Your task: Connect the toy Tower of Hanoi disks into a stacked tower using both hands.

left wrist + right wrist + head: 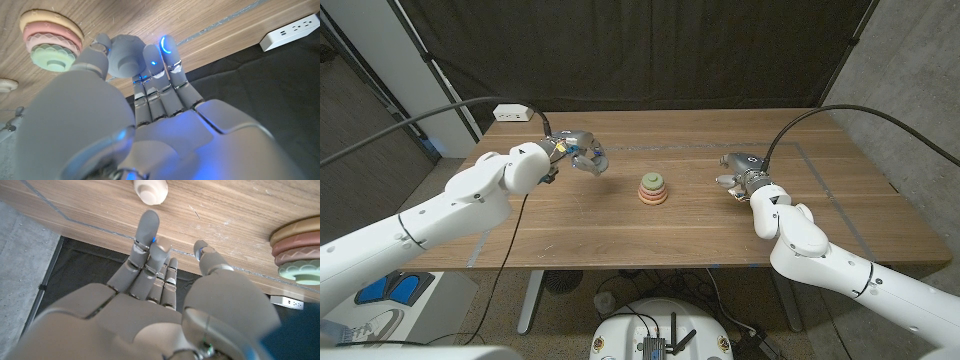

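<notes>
At the worktop's (pixel 570 230) centre stands the disk stack (pixel 653 189): wide disks at the base, narrowing through pink layers to a pale green disk on top. All disks in the stack sit squarely one on another; none tilts. The tower appears largely assembled.

Left hand (pixel 582 153) hovers above the worktop, left of the stack and apart from it. The left wrist view shows its fingers (pixel 156 75) curled around a grey rounded piece (pixel 126 55), so it holds this part, presumably carried toward the tower. Whether the piece is a cap or another disk cannot be told.

Right hand (pixel 738 170) sits right of the stack, well apart, close to the worktop surface. In the right wrist view its fingers (pixel 145 235) reach out, apart and holding nothing; they point toward a small cream knob-shaped piece (pixel 150 190) lying on the wood just beyond them. Judged from this, the right hand is placed to collect that piece.

Open wood lies on both sides of the stack, giving each hand a free approach. The front edge is well clear of the tower. A white power strip (pixel 511 113) rests at the rear left corner, outside the working area.
</notes>
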